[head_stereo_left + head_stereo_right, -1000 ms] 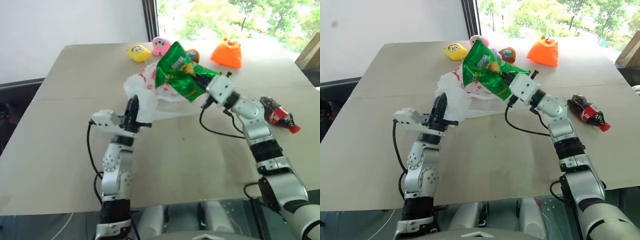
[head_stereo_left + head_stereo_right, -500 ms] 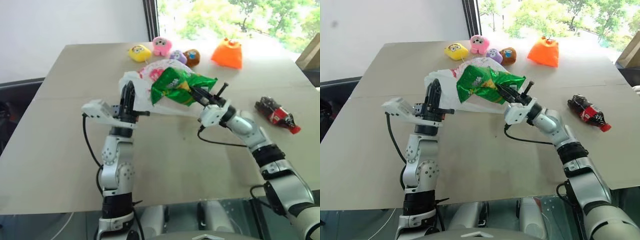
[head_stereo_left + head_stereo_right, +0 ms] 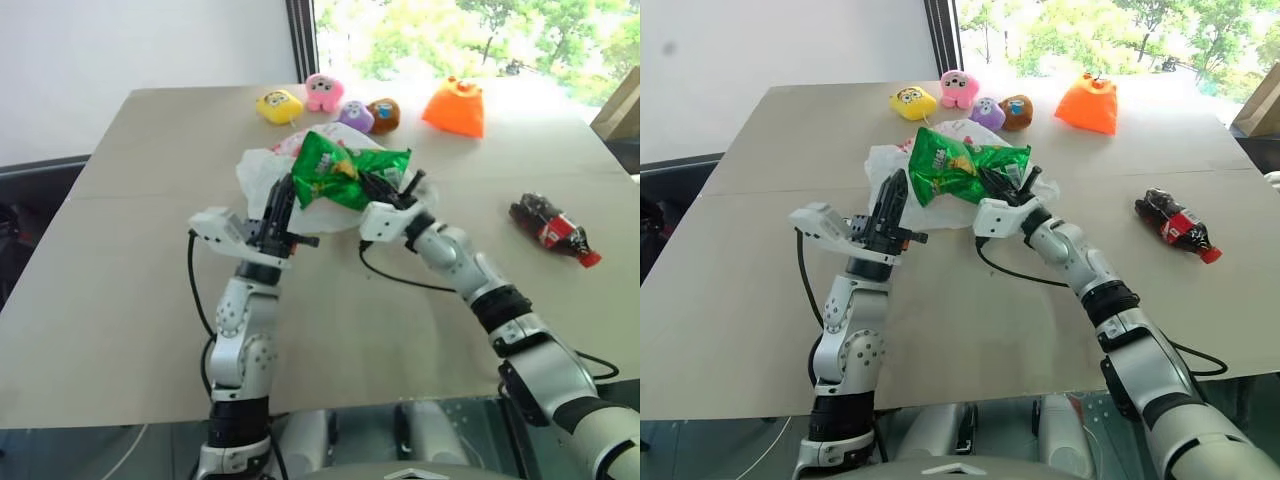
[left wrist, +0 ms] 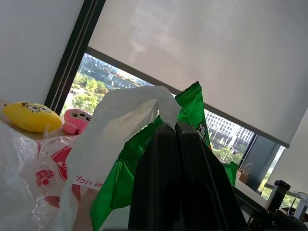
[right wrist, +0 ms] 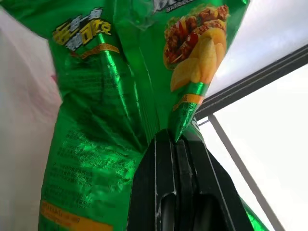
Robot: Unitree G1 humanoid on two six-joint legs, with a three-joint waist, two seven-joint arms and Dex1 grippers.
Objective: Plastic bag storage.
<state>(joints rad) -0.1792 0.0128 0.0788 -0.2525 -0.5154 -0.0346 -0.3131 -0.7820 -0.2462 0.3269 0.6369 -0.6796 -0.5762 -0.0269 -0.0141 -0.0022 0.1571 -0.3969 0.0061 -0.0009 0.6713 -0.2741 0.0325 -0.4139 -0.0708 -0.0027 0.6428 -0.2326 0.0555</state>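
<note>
The plastic bag (image 3: pixel 265 172), thin white with red print, is bunched on the table's middle. My left gripper (image 3: pixel 281 203) is shut on its handle (image 4: pixel 144 103), lifting that edge. My right gripper (image 3: pixel 385 190) is shut on the middle of a shiny green snack packet (image 3: pixel 340 172). The packet hangs low over the bag, right beside my left gripper, its lower part against the white plastic (image 5: pixel 24 134). I cannot tell whether it is inside the bag's mouth.
Several small plush toys (image 3: pixel 278 105) and an orange plush (image 3: pixel 455 106) line the table's far edge. A dark cola bottle with a red label (image 3: pixel 552 228) lies at the right. A black cable (image 3: pixel 400 280) trails on the table under my right arm.
My right gripper has rolled and carried the green packet down and left, from held high to low over the bag. My left gripper still holds the handle in about the same place.
</note>
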